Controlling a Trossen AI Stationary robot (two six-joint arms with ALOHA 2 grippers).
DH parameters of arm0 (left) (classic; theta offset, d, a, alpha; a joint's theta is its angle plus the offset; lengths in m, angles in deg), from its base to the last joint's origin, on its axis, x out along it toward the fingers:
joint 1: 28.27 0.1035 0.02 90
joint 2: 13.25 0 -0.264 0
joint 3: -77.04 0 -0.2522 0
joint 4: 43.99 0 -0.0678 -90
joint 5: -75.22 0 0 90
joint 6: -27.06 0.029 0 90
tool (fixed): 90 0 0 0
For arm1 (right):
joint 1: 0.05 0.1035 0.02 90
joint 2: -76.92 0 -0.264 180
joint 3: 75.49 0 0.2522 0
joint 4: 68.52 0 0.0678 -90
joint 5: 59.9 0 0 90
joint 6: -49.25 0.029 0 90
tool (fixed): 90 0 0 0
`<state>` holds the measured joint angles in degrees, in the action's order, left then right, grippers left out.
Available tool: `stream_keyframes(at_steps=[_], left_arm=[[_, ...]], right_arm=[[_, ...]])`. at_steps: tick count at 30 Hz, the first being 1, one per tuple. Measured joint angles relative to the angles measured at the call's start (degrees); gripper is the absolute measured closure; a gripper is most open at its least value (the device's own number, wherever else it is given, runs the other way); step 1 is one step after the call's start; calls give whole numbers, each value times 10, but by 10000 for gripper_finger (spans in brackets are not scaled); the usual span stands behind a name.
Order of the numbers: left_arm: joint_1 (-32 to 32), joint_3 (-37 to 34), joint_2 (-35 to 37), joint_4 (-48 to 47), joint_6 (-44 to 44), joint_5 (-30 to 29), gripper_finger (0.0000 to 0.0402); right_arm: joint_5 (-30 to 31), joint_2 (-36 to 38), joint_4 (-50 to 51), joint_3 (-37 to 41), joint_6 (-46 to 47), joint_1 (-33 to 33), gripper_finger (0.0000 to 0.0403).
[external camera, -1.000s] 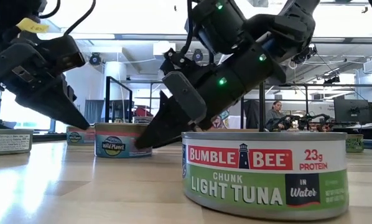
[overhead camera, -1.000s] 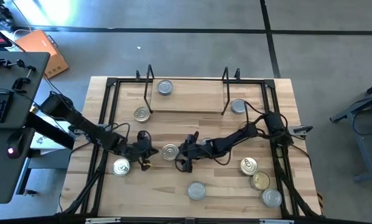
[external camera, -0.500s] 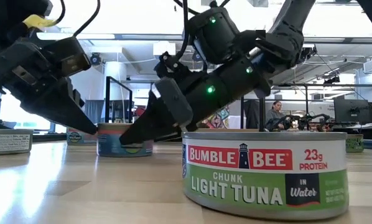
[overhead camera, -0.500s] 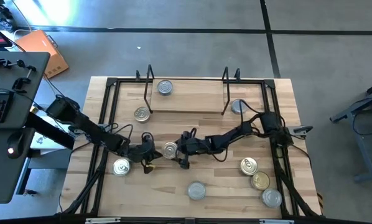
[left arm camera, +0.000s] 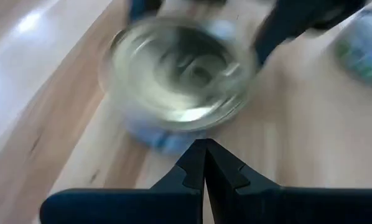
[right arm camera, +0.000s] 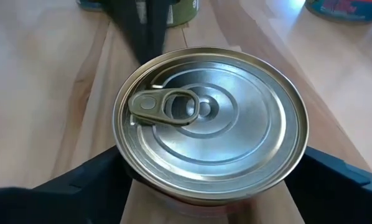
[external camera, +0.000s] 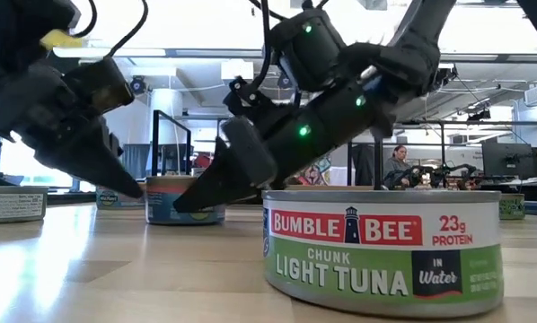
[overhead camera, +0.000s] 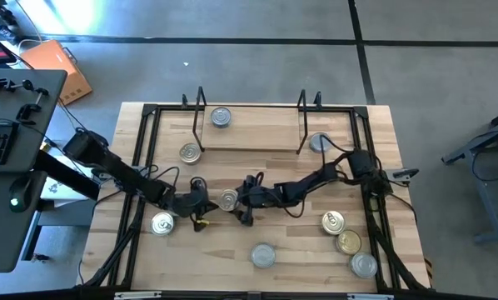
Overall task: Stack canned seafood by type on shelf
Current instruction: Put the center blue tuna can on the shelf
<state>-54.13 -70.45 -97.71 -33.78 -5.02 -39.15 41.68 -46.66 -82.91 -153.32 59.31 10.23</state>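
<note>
Overhead, tabletop-level, two wrist closeups; shared tin (overhead camera: pixel 228 199).

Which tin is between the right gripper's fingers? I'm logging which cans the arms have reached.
The ring-pull tin at the table's middle: the right gripper straddles it with open fingers, and the shut left gripper points at it. The other tins stand alone.

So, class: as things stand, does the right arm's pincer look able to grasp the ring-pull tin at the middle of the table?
Probably yes. The right pincer stands open with a finger on each side of the ring-pull tin, nothing between them. The shut left pincer sits close on the tin's far side and might crowd it.
</note>
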Motion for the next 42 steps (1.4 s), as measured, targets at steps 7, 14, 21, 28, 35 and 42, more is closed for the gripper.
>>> stream_keyframes(at_steps=[7,14,21,28,35,42], left_arm=[[0,-1,15,-107,-41,-27,401],[-1,-1,14,-76,-25,-46,401],[-1,-1,14,-22,19,-49,401],[0,-1,14,-10,23,-55,401],[0,-1,14,-10,23,-60,401],[0,-1,14,-8,24,-64,401]], right_arm=[[91,75,136,0,32,17,59],[181,151,209,0,79,-13,59],[196,155,199,0,74,-129,59],[144,155,177,0,30,-242,59],[67,154,154,0,9,-319,61],[13,126,116,0,-2,-347,61]])
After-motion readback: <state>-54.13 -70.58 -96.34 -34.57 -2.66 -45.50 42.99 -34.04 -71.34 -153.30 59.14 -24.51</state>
